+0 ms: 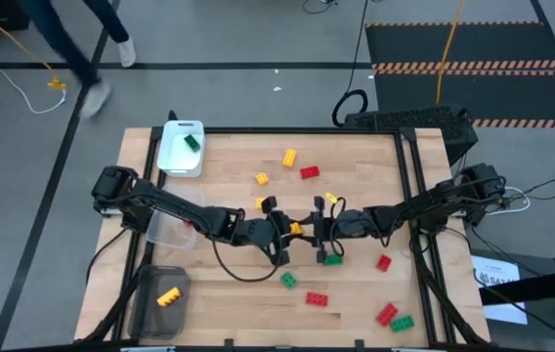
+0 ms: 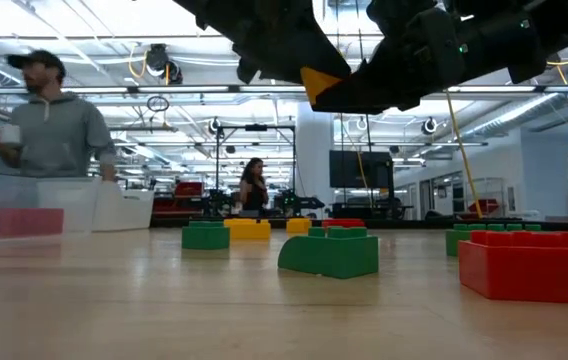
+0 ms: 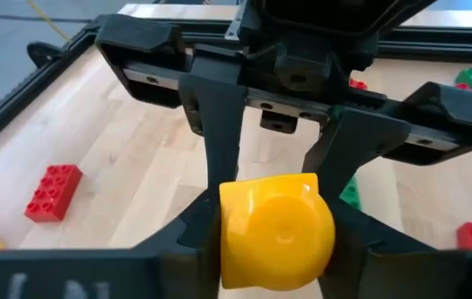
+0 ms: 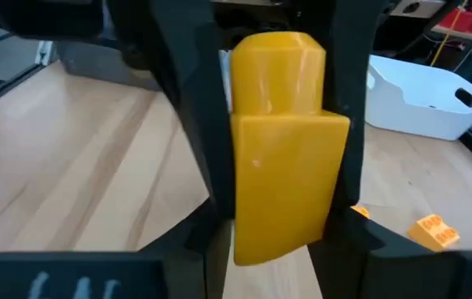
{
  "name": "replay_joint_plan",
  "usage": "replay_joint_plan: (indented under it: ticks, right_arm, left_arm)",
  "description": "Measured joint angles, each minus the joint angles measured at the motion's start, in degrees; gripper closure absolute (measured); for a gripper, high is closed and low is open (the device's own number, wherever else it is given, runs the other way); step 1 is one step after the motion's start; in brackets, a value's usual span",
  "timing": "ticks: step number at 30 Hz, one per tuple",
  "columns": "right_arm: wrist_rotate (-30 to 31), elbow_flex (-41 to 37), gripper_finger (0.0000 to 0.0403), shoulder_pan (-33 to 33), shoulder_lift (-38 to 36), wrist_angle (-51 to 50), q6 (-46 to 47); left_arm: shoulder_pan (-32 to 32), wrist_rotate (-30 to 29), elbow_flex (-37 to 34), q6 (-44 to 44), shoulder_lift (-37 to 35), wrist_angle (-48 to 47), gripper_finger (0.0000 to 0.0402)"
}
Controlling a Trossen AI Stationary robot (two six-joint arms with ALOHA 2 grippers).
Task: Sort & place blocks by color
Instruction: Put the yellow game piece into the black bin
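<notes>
A yellow block hangs in mid-air over the table's middle, between both grippers; the low view shows the block well above the wood. My left gripper comes from the table's left, my right gripper from the right, and they meet nose to nose. Each is shut on the block. Loose red, green and yellow blocks lie flat on the wood, such as a green one and a red one. My left gripper pinches the yellow block's rounded stud end between its two fingers, coming level from the table's left. The block is lifted clear of the table. My right gripper pinches the block's wider flat-sided end between its two fingers, level from the table's right, opposite the left gripper's fingers. The block stands lengthwise between the two grippers.
White tray at the far left holds a green block. Clear tray sits under the left arm. Dark tray at the near left holds a yellow block. A person stands beyond the table.
</notes>
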Motion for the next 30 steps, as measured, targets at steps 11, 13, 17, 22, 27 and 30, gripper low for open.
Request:
replay_joint_plan:
  ticks: [11,13,17,22,27,30]
  right_arm:
    - [-0.1,0.0,0.0254,0.1,-0.4,-3.2,-0.7]
    - [0.2,0.0,0.0254,0.1,-0.5,-3.9,-1.0]
    - [0.2,0.0,0.0253,-0.2,-0.5,-4.6,-1.0]
    - [0.3,-0.1,0.0253,-0.7,-0.5,-7.0,-0.8]
    - [0.2,0.0,0.0253,-0.7,-0.5,-7.3,-0.4]
    - [0.2,-0.1,0.0252,-0.7,-0.5,-7.4,0.7]
  left_arm:
    - [-1.2,2.3,-0.2,-10.2,-12.8,-26.0,0.0272]
    - [-2.1,4.7,-0.1,-14.9,-16.4,-30.8,0.0272]
    - [-5.7,8.0,-0.1,-24.5,-23.0,-37.2,0.0272]
    - [-13.8,11.4,-0.1,-34.2,-26.9,-40.1,0.0272]
    - [-21.7,11.7,-0.1,-44.0,-26.5,-46.1,0.0272]
    - [-25.9,13.0,-0.1,-51.1,-25.6,-51.1,0.0272]
